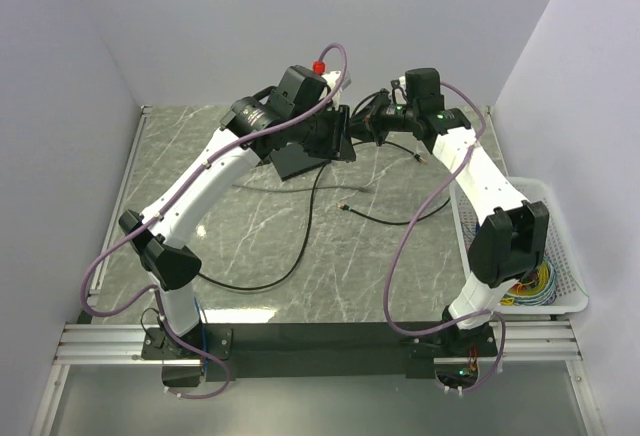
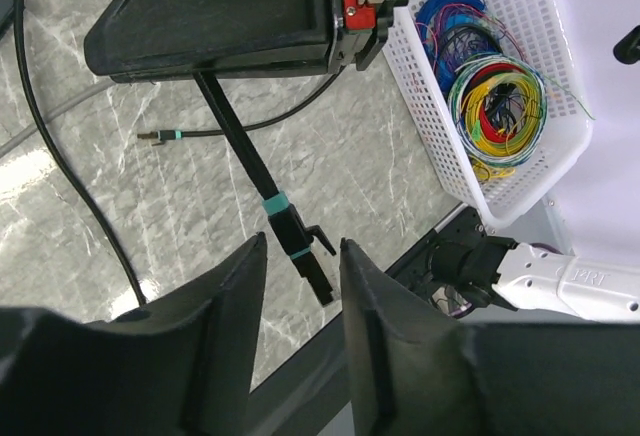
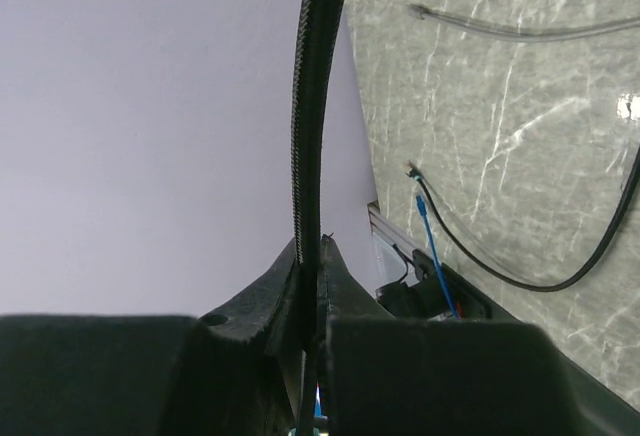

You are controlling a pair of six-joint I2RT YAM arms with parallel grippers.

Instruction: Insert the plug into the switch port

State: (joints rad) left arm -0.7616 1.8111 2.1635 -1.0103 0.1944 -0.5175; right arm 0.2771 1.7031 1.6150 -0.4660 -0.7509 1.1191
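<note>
The switch point(image 1: 300, 161) is a flat black box at the back of the table, partly covered by my left arm. My right gripper point(image 3: 318, 241) is shut on a black braided cable point(image 3: 310, 106); in the left wrist view its fingers point(image 2: 220, 16) fill the top. Below them that cable hangs down to the plug point(image 2: 305, 256), a dark latched connector with teal bands. My left gripper point(image 2: 303, 239) is open, and the plug shows in the gap between its fingertips without touching either. In the top view the two grippers point(image 1: 360, 131) meet just right of the switch.
A white basket point(image 2: 430, 106) of coloured wire coils stands at the table's right edge point(image 1: 560, 256). A thin black cable with a small pale tip point(image 2: 150, 137) lies on the marble point(image 1: 343, 208). A blue cable point(image 3: 428, 226) lies near the front rail.
</note>
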